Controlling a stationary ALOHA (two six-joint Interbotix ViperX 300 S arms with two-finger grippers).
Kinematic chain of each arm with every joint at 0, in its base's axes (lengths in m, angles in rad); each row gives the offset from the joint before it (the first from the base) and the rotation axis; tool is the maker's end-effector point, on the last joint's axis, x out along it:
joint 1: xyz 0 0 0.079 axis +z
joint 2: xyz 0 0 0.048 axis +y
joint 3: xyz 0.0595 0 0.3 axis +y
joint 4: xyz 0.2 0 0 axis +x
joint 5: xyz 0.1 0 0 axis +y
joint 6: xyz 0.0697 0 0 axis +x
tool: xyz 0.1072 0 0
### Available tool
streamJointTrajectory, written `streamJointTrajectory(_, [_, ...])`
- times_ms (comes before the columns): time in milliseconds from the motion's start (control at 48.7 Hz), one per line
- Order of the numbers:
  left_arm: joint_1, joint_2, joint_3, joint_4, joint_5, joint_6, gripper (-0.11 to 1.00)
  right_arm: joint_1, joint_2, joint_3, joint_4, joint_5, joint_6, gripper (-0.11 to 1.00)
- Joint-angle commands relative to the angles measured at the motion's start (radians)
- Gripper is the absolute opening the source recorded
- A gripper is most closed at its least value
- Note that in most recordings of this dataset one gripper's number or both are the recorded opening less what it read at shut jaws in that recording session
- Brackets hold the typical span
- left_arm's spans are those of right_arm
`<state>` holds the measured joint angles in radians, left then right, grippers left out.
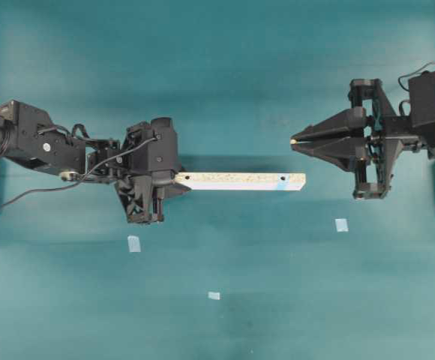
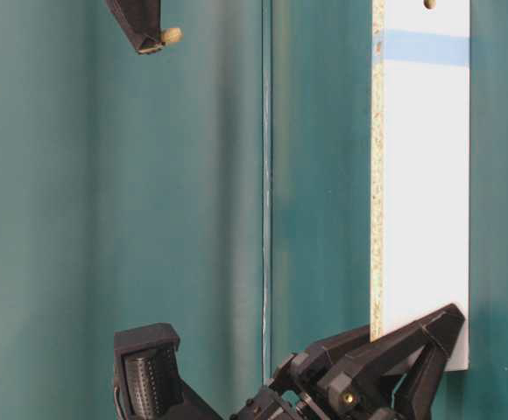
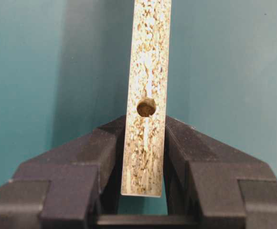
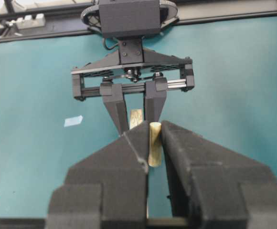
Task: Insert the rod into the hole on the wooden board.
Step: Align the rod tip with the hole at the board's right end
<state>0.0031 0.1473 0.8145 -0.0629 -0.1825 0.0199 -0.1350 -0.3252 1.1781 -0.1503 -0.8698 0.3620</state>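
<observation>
We see our left fingers (image 3: pixel 95 157) clenched on one end of the long pale speckled particleboard strip (image 1: pixel 240 181); beyond its far end, our right fingers (image 4: pixel 133 143) pinch the short cream dowel (image 4: pixel 154 143).

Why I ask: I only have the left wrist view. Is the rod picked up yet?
Observer: Yes, the right end effector is shut on the rod.
Operator: Where is it relative to what I'm clamping?
Observer: Apart from the wooden board, off to one side of its free end in the overhead view.
Operator: Is the opening I see the target?
Observer: No, the hole beside the blue mark is near that free end.
</observation>
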Motion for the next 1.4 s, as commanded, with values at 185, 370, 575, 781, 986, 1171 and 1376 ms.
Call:
streamJointTrajectory(185, [-0.003, -0.021, -0.006, 0.002, -0.005, 0.000, 0.33, 0.018, 0.012, -0.003, 0.005, -0.015, -0.002, 0.10])
streamJointTrajectory(370, [-0.006, -0.021, -0.006, 0.003, -0.005, 0.000, 0.33, 0.032, 0.080, 0.008, 0.008, -0.100, -0.002, 0.10])
streamJointTrajectory(575, [-0.006, -0.021, -0.011, 0.003, -0.003, -0.003, 0.33, 0.037, 0.198, 0.018, 0.011, -0.252, -0.002, 0.10])
streamJointTrajectory(781, [-0.006, -0.021, -0.011, 0.002, -0.002, -0.003, 0.33, 0.044, 0.299, 0.014, 0.017, -0.365, -0.006, 0.10])
streamJointTrajectory(986, [-0.006, -0.021, -0.009, 0.002, -0.002, -0.003, 0.33, 0.060, 0.344, 0.018, 0.048, -0.377, -0.023, 0.10])
streamJointTrajectory(1171, [-0.006, -0.020, -0.008, 0.002, 0.000, -0.003, 0.33, 0.074, 0.390, 0.020, 0.057, -0.394, -0.028, 0.10])
streamJointTrajectory(1376, [-0.006, -0.021, -0.011, 0.003, 0.005, -0.003, 0.33, 0.086, 0.428, 0.021, 0.077, -0.437, -0.031, 0.10])
